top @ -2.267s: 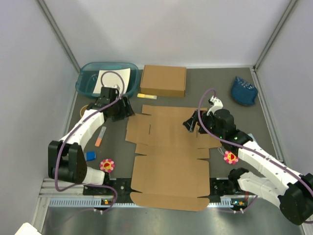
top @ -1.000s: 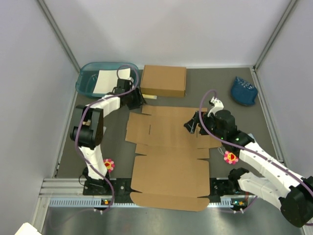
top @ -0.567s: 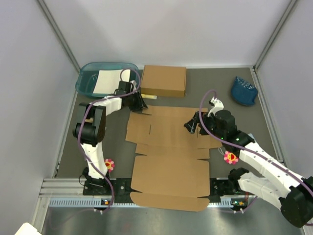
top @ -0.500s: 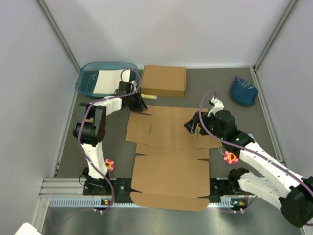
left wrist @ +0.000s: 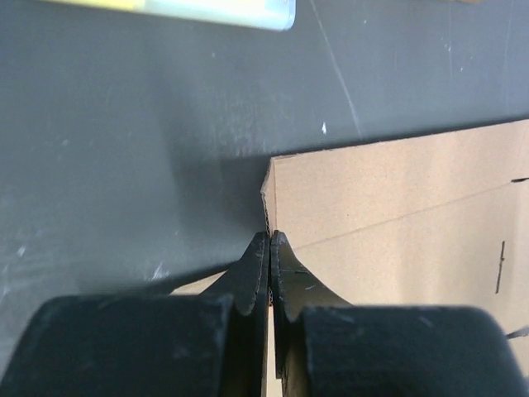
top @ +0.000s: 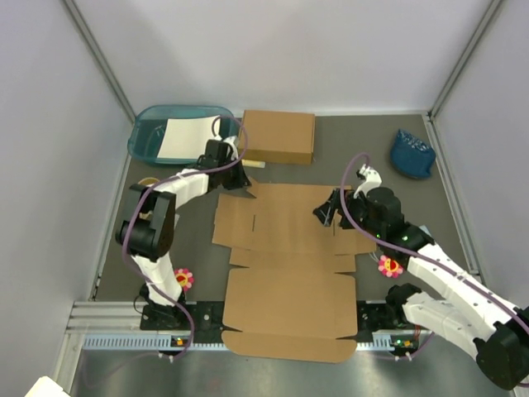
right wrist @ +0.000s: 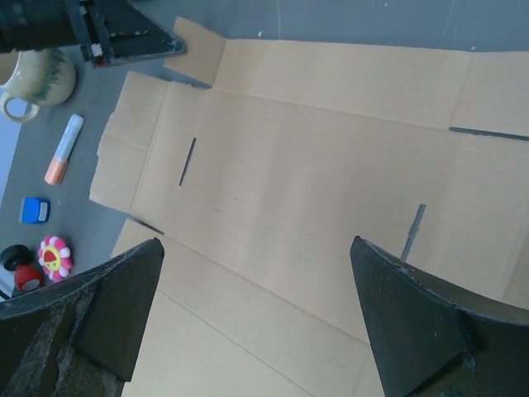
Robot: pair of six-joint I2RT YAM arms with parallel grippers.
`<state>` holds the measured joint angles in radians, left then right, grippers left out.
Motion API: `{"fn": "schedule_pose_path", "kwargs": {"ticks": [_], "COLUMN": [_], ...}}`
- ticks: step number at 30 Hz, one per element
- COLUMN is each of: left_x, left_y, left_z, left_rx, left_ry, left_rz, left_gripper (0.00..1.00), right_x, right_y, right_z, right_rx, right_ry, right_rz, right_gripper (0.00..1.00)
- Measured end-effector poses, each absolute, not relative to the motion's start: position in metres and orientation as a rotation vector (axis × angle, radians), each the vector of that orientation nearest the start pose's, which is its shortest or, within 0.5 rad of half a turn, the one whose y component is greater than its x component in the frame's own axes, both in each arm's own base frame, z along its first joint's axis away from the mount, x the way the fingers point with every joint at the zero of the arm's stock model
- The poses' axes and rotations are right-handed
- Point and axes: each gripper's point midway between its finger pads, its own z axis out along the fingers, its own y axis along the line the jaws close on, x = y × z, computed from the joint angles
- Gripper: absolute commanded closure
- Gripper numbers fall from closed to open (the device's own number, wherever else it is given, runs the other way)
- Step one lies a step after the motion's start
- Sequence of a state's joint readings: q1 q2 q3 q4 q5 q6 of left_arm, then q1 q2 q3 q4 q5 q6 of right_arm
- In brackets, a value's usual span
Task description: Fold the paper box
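The paper box lies as a flat brown die-cut sheet in the middle of the table, between the arms. My left gripper is at the sheet's far-left corner. In the left wrist view the left gripper is shut on the thin edge of a corner flap of the paper box, and the flap looks raised off the dark table. My right gripper hovers over the sheet's right side. Seen from the right wrist, the right gripper is open wide above the paper box, with nothing between its fingers.
A teal tray holding a white paper sheet stands at the far left. Beside it are a closed brown box and a yellow marker. A blue cloth lies far right. A mug, orange-tipped marker, blue block and flower toys flank the sheet.
My left gripper has reached the sheet's far-left corner and shut on its flap. The whole sheet has slid slightly toward the near edge. The right gripper has stayed open, barely moving.
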<state>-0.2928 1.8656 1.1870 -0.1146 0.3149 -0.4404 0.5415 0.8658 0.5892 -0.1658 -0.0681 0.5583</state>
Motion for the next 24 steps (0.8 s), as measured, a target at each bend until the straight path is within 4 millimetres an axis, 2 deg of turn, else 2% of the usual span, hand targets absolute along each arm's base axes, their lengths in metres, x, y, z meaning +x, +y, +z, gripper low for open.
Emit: {"fn": "schedule_pose_path", "kwargs": {"ticks": [4,9,12,16,21,24], "left_x": [0.408,0.380,0.352,0.340,0.316,0.303], "left_y": [-0.192,-0.184,-0.188,-0.192,-0.188,-0.187], "left_z": [0.075,0.087,0.085,0.084,0.081,0.081], "left_rx": [0.018,0.096,0.149,0.161,0.156,0.164], "left_ry": [2.371,2.154,2.039,1.947,1.809,1.745], "left_rz": [-0.624,-0.516,-0.468,-0.417,-0.359,-0.336], "left_gripper": [1.00,1.00,1.00,1.00,1.00,1.00], "right_x": [0.248,0.253,0.259,0.271,0.290,0.302], "right_y": [0.184,0.183,0.184,0.185,0.185,0.190], "right_z": [0.169,0.185,0.198,0.209,0.205,0.201], "right_rx": [-0.031,-0.039,-0.043,-0.042,-0.063,-0.133], "right_ry": [2.097,2.070,2.047,2.033,2.058,2.082], "right_rz": [0.725,0.705,0.700,0.661,0.574,0.527], "right_gripper": [0.03,0.04,0.05,0.10,0.12,0.11]}}
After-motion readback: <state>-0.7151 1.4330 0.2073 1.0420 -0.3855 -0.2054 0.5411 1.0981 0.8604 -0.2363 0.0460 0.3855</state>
